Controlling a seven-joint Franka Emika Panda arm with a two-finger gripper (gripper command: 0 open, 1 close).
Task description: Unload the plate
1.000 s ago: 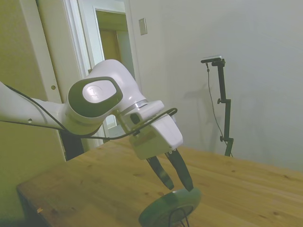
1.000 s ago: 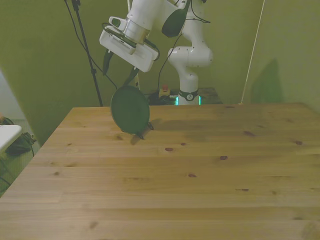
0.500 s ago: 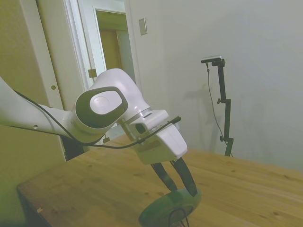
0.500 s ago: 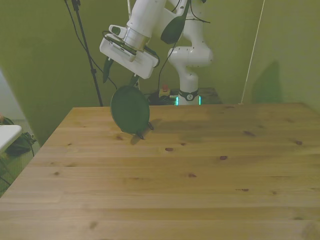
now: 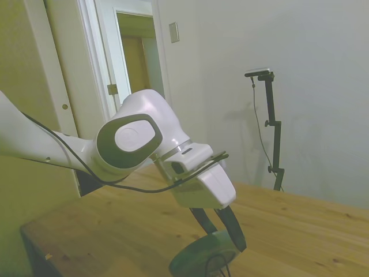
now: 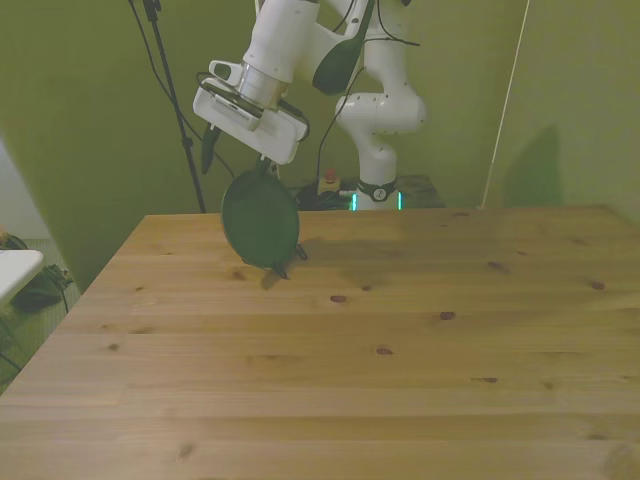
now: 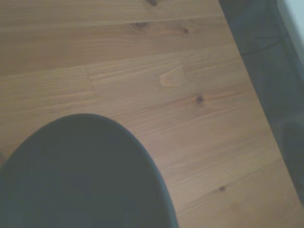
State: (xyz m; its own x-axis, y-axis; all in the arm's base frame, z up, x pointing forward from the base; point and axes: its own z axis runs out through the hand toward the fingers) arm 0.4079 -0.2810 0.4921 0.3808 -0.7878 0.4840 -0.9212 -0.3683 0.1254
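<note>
Side view, L to R: white arm (image 5: 69, 150) comes in from the left, wrist bent down, gripper (image 5: 222, 231) pointing steeply at the table (image 5: 300, 225). Fingers spread apart, straddling the top rim of the plate (image 5: 204, 257); can't tell if touching. Plate stands on edge in a thin black wire rack (image 5: 216, 264), near the table's corner at the front view's left.

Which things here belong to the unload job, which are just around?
Job:
plate, standing on edge
wire rack holding it
gripper, fingers open astride the plate's top rim

Just around:
wooden table
door behind, in the side view
</note>
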